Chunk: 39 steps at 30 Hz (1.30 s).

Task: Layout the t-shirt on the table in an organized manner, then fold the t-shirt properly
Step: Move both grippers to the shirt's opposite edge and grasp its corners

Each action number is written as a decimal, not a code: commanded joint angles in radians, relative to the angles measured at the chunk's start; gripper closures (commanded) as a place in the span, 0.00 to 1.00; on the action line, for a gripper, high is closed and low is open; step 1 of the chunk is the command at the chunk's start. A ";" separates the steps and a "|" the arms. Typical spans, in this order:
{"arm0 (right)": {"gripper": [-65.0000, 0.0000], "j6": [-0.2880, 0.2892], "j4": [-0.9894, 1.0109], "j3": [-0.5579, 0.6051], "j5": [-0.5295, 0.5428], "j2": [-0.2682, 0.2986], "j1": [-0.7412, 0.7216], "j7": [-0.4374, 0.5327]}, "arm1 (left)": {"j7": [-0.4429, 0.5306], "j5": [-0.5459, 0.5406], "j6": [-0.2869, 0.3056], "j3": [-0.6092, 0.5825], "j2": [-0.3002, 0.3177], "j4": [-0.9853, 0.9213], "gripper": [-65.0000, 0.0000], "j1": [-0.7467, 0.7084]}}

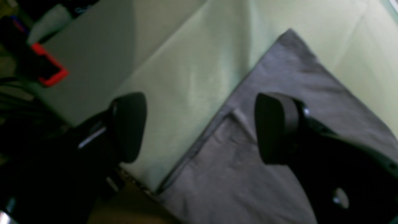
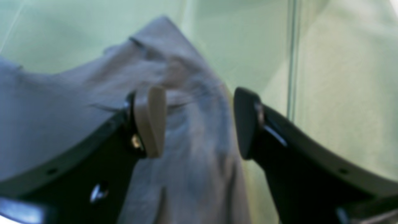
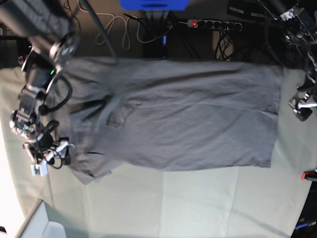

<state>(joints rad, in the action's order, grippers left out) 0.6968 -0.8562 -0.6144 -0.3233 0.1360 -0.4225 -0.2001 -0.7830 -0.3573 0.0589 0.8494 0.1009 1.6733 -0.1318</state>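
Note:
The dark grey t-shirt (image 3: 173,119) lies spread out along the far part of the table (image 3: 198,203), with a sleeve bunched at its left end. At the shirt's right end my left gripper (image 3: 302,106) is open; in the left wrist view it (image 1: 202,127) straddles the hem edge of the t-shirt (image 1: 295,68), one finger over cloth and one over the table (image 1: 192,62), gripping nothing. My right gripper (image 3: 42,158) is at the left end. Its jaws (image 2: 199,123) stand apart around a rumpled fold of the t-shirt (image 2: 62,102) without pinching it.
A red clamp (image 3: 309,174) sits on the table's right edge, and a red clamp (image 1: 49,67) also shows in the left wrist view. Behind the far edge are a power strip (image 3: 213,24), cables and a blue object (image 3: 153,4). The table edge runs close to the left gripper.

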 commanded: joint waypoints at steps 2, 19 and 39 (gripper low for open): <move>0.44 0.001 0.087 0.000 0.013 0.047 -0.078 0.024 | 0.023 -0.009 0.008 0.001 0.015 0.020 0.19 0.007; 0.44 0.001 0.308 0.152 0.013 0.092 -0.069 0.293 | 0.023 -0.004 0.008 -0.003 0.016 0.011 0.19 0.053; 0.44 -0.185 0.331 0.158 0.014 0.112 -0.063 0.348 | 0.033 -0.003 0.000 -0.086 0.018 -0.154 0.19 0.189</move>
<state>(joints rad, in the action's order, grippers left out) 0.5179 -0.5171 -0.4568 -0.3199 0.2333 -0.4622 0.1261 -0.7685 -0.3557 0.0597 0.7589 0.1024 1.5063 0.0456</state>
